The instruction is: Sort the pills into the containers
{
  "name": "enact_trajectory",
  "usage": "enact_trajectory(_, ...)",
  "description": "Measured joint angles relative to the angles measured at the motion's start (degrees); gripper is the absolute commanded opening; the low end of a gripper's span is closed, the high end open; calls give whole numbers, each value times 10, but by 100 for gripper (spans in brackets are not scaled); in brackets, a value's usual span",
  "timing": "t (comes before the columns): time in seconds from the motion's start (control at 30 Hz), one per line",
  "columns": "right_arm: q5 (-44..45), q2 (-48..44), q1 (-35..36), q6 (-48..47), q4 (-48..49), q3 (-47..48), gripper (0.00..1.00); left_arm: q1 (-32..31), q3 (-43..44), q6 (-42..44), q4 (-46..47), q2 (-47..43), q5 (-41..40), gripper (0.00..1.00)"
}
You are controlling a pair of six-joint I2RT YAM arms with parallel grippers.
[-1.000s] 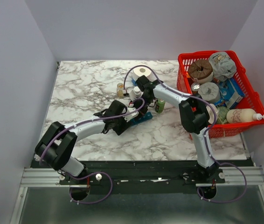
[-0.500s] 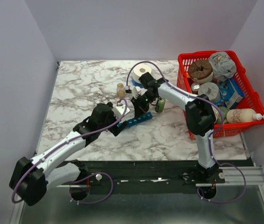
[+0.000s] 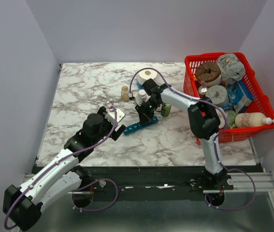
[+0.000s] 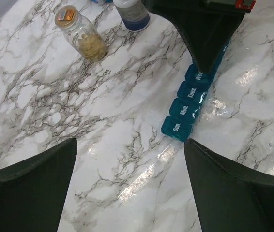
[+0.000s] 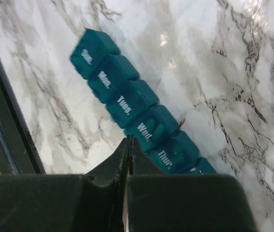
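The teal-blue pill organizer (image 3: 139, 125) lies on the marble table, with day labels on its lids; it also shows in the left wrist view (image 4: 189, 102) and the right wrist view (image 5: 127, 104). The lids in view look closed. My right gripper (image 3: 144, 117) is shut, its tips (image 5: 129, 140) touching the edge of the Wed compartment. My left gripper (image 3: 120, 123) is open and empty (image 4: 129, 193), just left of the organizer's Sun end. No loose pills show.
A glass jar of yellow pills (image 4: 81, 35), a white bottle (image 4: 132, 12) and a green bottle (image 3: 166, 110) stand behind the organizer. A white roll (image 3: 148, 75) sits further back. A red basket (image 3: 193, 60) of goods fills the right side.
My left gripper has risen, off the organizer's end. The right gripper has stayed at the organizer.
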Motion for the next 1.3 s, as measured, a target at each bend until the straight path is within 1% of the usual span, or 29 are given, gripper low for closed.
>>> enact_trajectory(0.07, 13, 22, 2, 2, 0, 0, 8, 0, -4, -1, 0, -2, -3, 99)
enact_trajectory(0.1, 3, 32, 2, 9, -8, 1, 8, 0, -5, -2, 0, -3, -3, 99)
enact_trajectory(0.2, 31, 49, 5, 10, -8, 2, 8, 0, -10, -2, 0, -5, -5, 99)
enact_trajectory(0.43, 29, 46, 5, 7, -10, 3, 9, 0, -15, -4, -1, -17, -6, 99)
enact_trajectory(0.57, 14, 11, 4, -4, -11, 3, 10, 0, -15, -4, -1, -20, -6, 99)
enact_trajectory(0.77, -2, -82, 4, -33, -11, 3, 14, 1, -16, -12, 0, -20, -5, 99)
enact_trajectory(0.83, -3, -110, 4, -44, -8, 1, 24, 5, -15, -25, 1, -21, -5, 99)
enact_trajectory(0.87, -1, -126, 4, -49, -2, -4, 33, 8, -15, -37, 2, -22, -5, 99)
enact_trajectory(0.9, 3, -146, 4, -53, 5, -11, 55, 16, -13, -57, 3, -24, -3, 99)
enact_trajectory(0.97, 32, -203, 4, -61, 43, -49, 89, 37, -3, -100, 4, -30, -1, 99)
enact_trajectory(1.0, 49, -237, 4, -59, 59, -73, 99, 51, 9, -126, 3, -34, 1, 99)
enact_trajectory(1.1, 101, -357, -6, -51, 141, -148, 100, 91, 71, -196, -2, -44, 2, 99)
enact_trajectory(1.17, 128, -435, -25, -23, 184, -175, 100, 108, 133, -235, -3, -44, 4, 99)
enact_trajectory(1.23, 163, -480, -52, 32, 214, -155, 100, 113, 192, -259, -7, -44, 5, 99)
enact_trajectory(1.3, 216, -505, -73, 92, 246, -118, 100, 114, 235, -270, -11, -40, 6, 99)
